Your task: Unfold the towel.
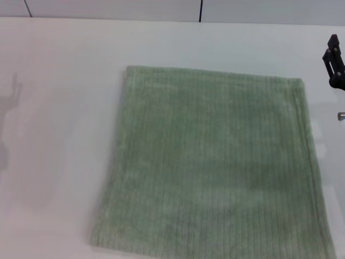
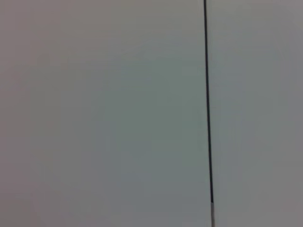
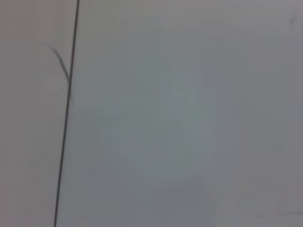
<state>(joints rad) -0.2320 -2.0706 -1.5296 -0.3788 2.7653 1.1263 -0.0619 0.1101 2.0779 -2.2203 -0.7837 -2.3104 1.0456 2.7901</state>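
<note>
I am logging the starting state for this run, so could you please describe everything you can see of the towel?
The towel is a large pale sage-green cloth with a fluffy, finely ribbed terry look. It lies flat on the white table, roughly rectangular, its near edge running out of the head view. A hem or fold line runs along its right side. Neither wrist view shows it. Nothing grips it; the right gripper sits apart, beyond its far right corner.

Head camera looks down steeply on the table (image 1: 64,108); both wrist cameras face only pale panelling with one dark seam (image 2: 207,104), sharing nothing.
</note>
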